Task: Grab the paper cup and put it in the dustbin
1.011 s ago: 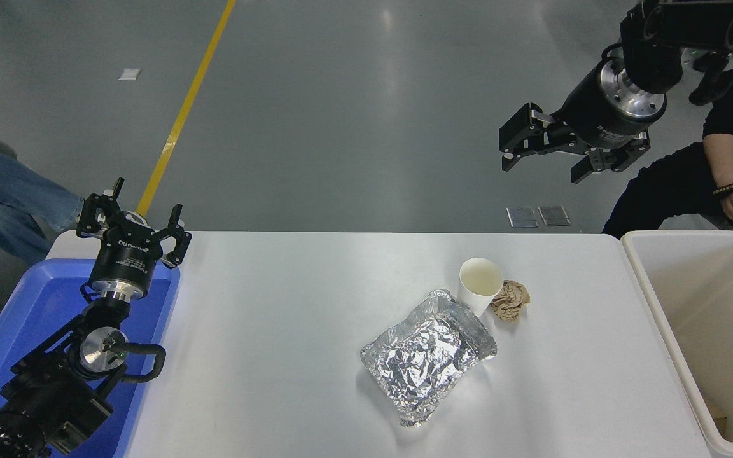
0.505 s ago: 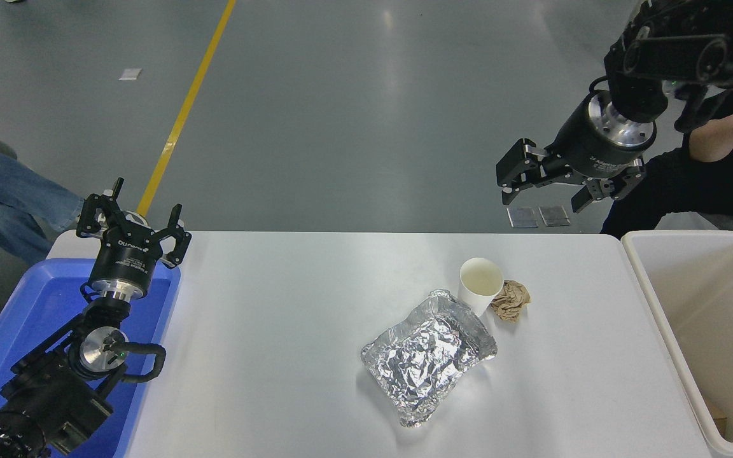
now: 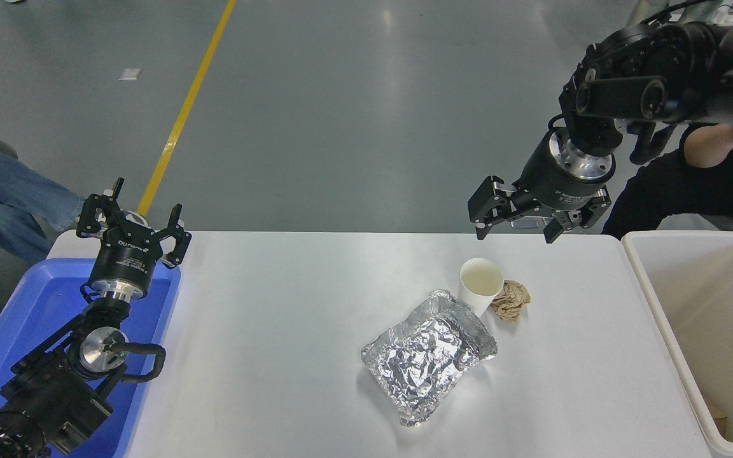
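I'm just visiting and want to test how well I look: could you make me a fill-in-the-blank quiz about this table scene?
1. The paper cup stands upright between the foil tray and a crumpled ball of ____ paper.
2. The right gripper hangs above the table with its fingers ____.
3. The left gripper sits over a bin coloured ____.
4. The dustbin stands at the table's ____ end.

Missing words: brown; open; blue; right

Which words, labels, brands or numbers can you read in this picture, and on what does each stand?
White print on the left gripper's wrist body: too small and blurred to read for sure.
White print on the right gripper's wrist body: too small to read.
The paper cup, foil tray, dustbin and blue bin: no print visible.
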Robot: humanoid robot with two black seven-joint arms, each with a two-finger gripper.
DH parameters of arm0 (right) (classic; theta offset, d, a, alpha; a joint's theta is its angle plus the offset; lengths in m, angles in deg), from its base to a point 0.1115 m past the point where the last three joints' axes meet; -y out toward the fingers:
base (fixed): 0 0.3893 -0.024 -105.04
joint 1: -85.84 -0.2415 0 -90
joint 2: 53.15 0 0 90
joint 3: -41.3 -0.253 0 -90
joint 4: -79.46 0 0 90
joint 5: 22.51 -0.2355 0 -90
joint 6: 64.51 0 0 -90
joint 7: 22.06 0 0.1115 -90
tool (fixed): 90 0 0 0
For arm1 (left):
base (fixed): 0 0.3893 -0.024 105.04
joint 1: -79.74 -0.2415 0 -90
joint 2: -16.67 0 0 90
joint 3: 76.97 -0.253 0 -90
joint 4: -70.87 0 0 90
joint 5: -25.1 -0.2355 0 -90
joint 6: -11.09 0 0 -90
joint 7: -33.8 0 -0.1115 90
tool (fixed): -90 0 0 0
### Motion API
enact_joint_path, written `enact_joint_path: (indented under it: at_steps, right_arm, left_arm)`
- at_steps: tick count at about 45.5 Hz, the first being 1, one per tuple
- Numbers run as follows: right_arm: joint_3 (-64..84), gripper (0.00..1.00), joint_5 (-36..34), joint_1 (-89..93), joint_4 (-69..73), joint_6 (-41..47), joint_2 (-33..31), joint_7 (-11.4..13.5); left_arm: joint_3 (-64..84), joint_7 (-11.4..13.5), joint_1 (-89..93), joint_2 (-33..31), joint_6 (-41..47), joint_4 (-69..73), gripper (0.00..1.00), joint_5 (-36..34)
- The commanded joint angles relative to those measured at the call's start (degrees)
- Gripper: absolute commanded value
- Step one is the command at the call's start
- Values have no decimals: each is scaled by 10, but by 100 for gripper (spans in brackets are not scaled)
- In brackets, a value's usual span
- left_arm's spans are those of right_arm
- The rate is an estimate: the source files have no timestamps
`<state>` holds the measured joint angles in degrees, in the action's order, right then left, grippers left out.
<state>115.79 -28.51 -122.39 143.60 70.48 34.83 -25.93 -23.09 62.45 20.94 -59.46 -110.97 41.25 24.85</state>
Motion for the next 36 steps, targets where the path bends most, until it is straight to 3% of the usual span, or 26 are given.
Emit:
enact_joint_path:
  at_steps: [1,13,36]
  right_arm:
    - [-4,100,1,57,-45,-16,3,1]
    - [0,100,2,159,-95,-120,11,1]
    - [5,100,2,320,-210,-235,20,1]
  left_arm:
    - [0,0,0,0,0,0,98,0]
    - [0,0,0,0,0,0,98,0]
    - [1,0,0,0,0,0,98,0]
